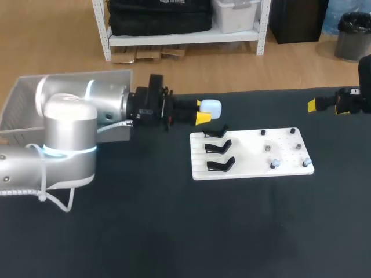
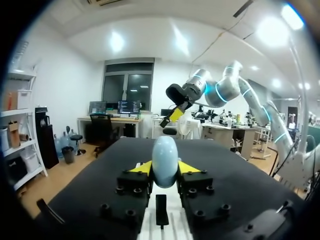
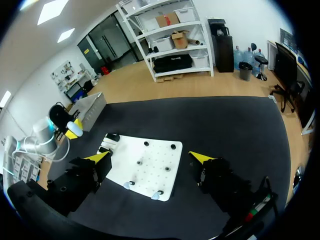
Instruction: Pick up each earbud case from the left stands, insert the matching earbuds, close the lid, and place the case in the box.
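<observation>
Left gripper [image 1: 205, 112] clamped on pale blue case [image 1: 212, 108], just beyond board [image 1: 249, 152] left corner, clear of stands [image 1: 219, 149]; pickup seemingly done; right gripper [image 3: 150, 156] fingers apart, right of board; next: fetch earbud, likely needs case held steady.

Black-clothed bench [image 1: 174, 231] in the foreground. Light wooden floor [image 1: 58, 40] beyond. White metal shelving unit [image 1: 179, 37] along the far side, holding a black bag [image 1: 159, 17] and a pale plastic bin [image 1: 235, 14]. White walls [image 2: 65, 75], dark window [image 2: 127, 87], round ceiling lights [image 2: 117, 42]. Desk [image 2: 107, 120] with monitors [image 2: 115, 106], black office chair [image 2: 102, 132] beside.
</observation>
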